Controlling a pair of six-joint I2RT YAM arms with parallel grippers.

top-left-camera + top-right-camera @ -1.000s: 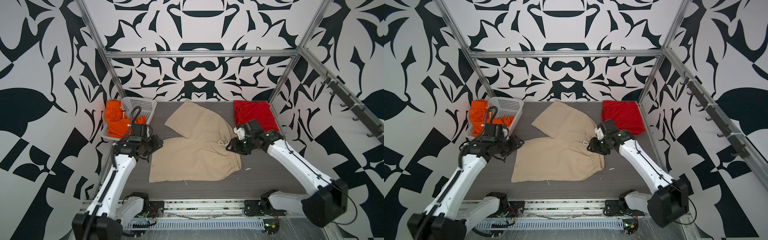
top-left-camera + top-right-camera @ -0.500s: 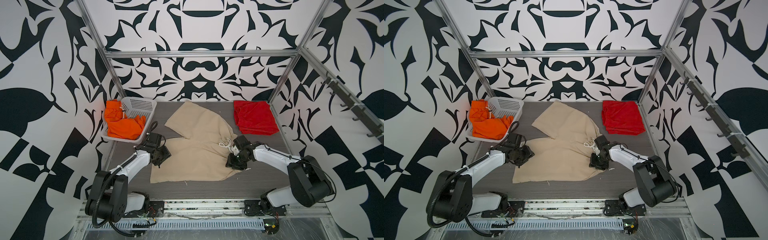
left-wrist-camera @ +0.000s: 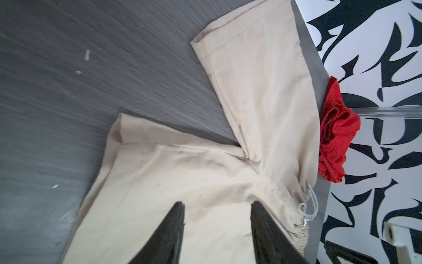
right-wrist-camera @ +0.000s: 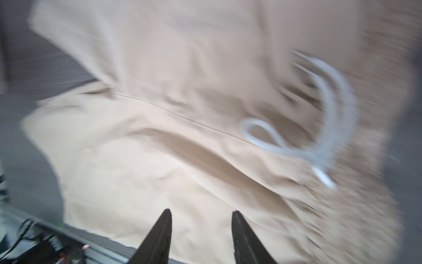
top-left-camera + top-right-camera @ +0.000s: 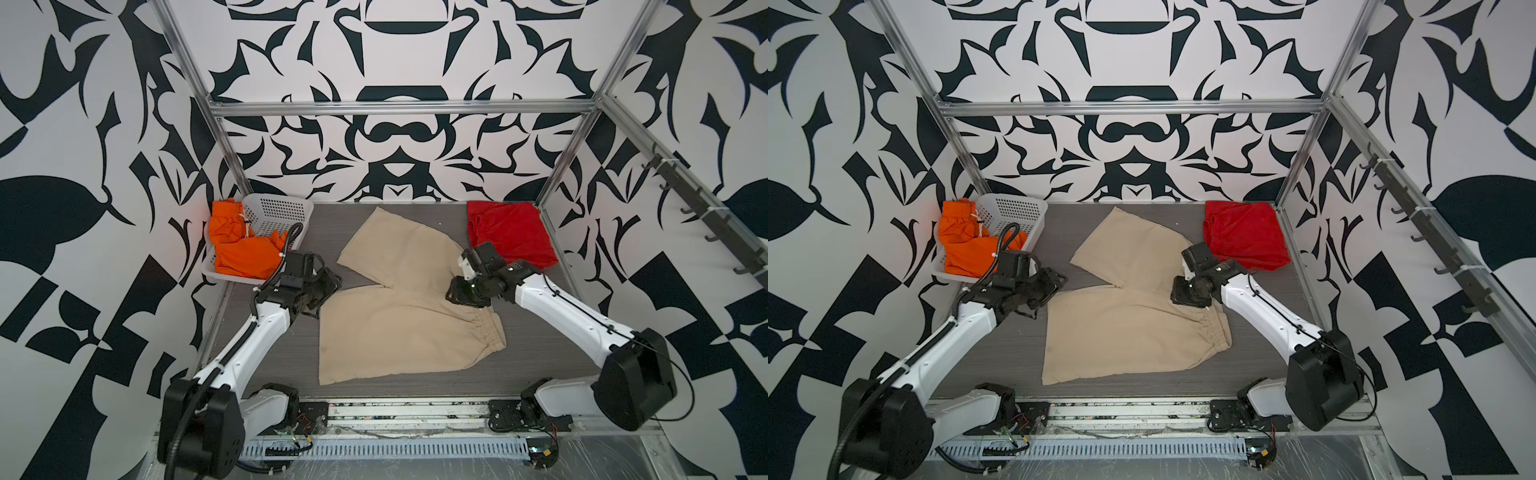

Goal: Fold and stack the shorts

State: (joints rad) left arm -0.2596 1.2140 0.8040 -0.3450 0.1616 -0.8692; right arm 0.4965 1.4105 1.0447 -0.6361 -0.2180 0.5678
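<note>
The beige shorts (image 5: 399, 328) (image 5: 1125, 328) lie spread flat on the grey table, waistband to the right and both legs to the left. My left gripper (image 5: 332, 286) (image 5: 1059, 286) hovers at the near leg's far hem corner. In the left wrist view it (image 3: 217, 205) is open over beige cloth (image 3: 182, 182), holding nothing. My right gripper (image 5: 453, 293) (image 5: 1177, 295) hangs over the waist, open and empty (image 4: 201, 213) above the fabric (image 4: 159, 148) near the white drawstring (image 4: 301, 152). The red shorts (image 5: 507, 232) (image 5: 1246, 237) (image 3: 335, 134) lie at the back right. The orange shorts (image 5: 241, 249) (image 5: 967, 249) sit in the basket.
A white perforated basket (image 5: 278, 212) (image 5: 1013, 212) stands at the back left corner, just behind my left wrist. Metal frame posts and patterned walls enclose the table on three sides. Both arm bases sit along the front rail.
Half a second ago both arms were stretched low with the grippers down on the beige shorts. Both have since lifted back up above the cloth. The shorts have shifted a little to the right and toward the front.
</note>
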